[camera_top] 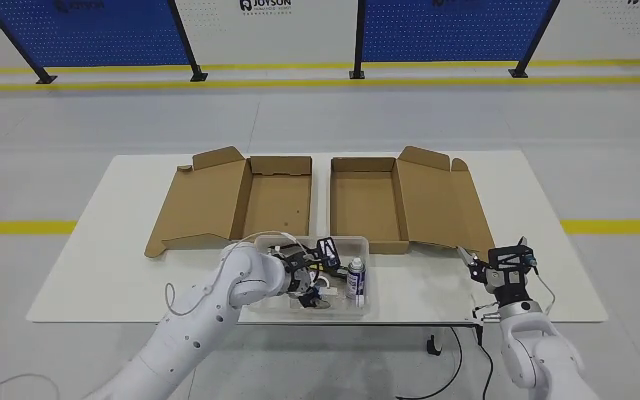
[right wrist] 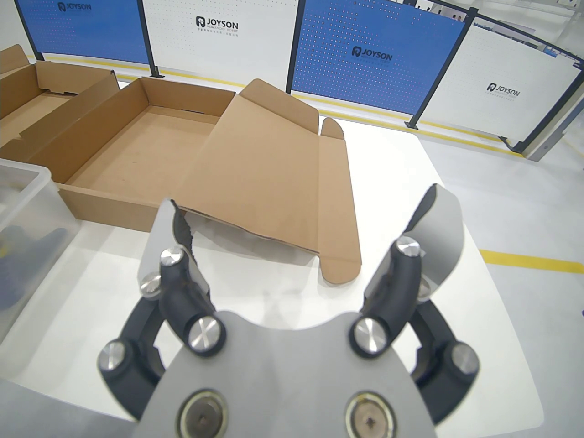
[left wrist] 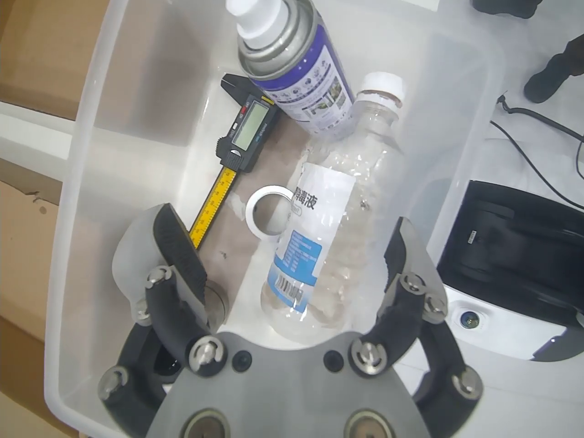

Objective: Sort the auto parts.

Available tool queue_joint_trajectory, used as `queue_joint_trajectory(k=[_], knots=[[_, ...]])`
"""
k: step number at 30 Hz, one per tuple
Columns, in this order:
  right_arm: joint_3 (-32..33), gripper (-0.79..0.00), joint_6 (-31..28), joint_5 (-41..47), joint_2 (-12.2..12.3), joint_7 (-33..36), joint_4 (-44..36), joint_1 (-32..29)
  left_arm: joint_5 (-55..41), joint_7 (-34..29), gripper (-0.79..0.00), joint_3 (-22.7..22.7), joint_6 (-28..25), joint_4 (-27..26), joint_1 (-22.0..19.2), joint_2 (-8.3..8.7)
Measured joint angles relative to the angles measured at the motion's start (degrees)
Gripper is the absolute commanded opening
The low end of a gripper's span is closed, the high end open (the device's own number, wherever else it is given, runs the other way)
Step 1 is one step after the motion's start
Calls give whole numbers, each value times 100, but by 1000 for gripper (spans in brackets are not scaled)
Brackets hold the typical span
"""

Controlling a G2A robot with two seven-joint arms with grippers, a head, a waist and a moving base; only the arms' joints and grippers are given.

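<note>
We have the left claw lowered inside the clear bin, released and spread wide, one finger on either side of the lower part of the clear bottle. That straddle suits a grip across the bottle's width, so we judge the bottle to be the part about to be picked; nothing is gripped yet.

The bottle lies on the bin floor. Its capped end lies just beside the spray can, and its label covers part of a white ring. The caliper lies flat along the floor beside them, one end tucked under the can.

The bin sits at the near edge of the table, so both arms can reach it. Just beyond it, the left cardboard box and the right cardboard box stand side by side with their lids folded outward. Their floors are bare and ready to take sorted parts.

Room is tight inside the bin. Its walls rise near both fingers, and the can and ring crowd the bottle, so we think the safest exit is straight up before swinging toward a box.

The right claw is also released and holds nothing. It hangs over open table near the near edge, beside the right box's flap and well apart from the bin.
</note>
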Motion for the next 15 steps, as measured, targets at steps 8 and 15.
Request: queue_joint_trajectory(k=[8,15], knots=[[0,0,0,0,0,0,0,0,-37,-510,0,288,-167,111,-302,-46],[0,0,0,0,0,0,0,0,-111,-986,0,516,-201,120,-497,-79]])
